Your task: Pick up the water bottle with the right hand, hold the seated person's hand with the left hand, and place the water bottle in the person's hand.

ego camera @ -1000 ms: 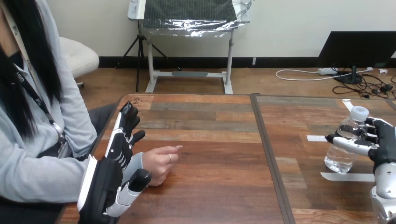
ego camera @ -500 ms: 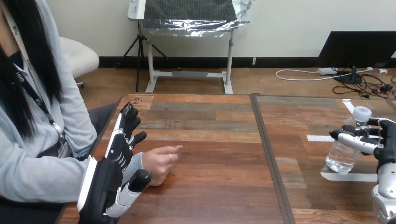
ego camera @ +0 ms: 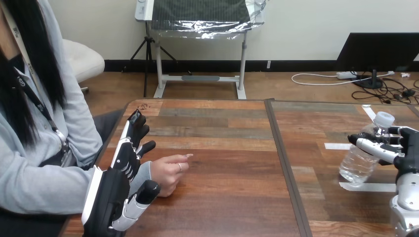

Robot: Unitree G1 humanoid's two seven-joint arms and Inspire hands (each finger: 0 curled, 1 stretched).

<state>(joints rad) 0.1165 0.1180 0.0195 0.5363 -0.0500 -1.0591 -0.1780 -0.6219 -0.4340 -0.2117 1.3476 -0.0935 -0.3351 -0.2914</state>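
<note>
Head view: the right hand [ego camera: 401, 150] is clasping the clear plastic water bottle with a white cap [ego camera: 356, 160] with curled fingers; the bottle is leaning, cap toward this hand's palm.
Left hand: the left hand [ego camera: 116, 187] is standing with straight fingers just beside the person's hand [ego camera: 167, 173], not gripping it.
Done: the bottle is gripped; whether its base is leaving the wooden table [ego camera: 222, 197] I cannot tell.
Remaining: holding the person's hand, carrying, placing.
Room: bare wood is lying between both hands; the left hand is standing along the table's edge; white tape strips [ego camera: 368, 187] are lying below the right hand's fingers.
</note>
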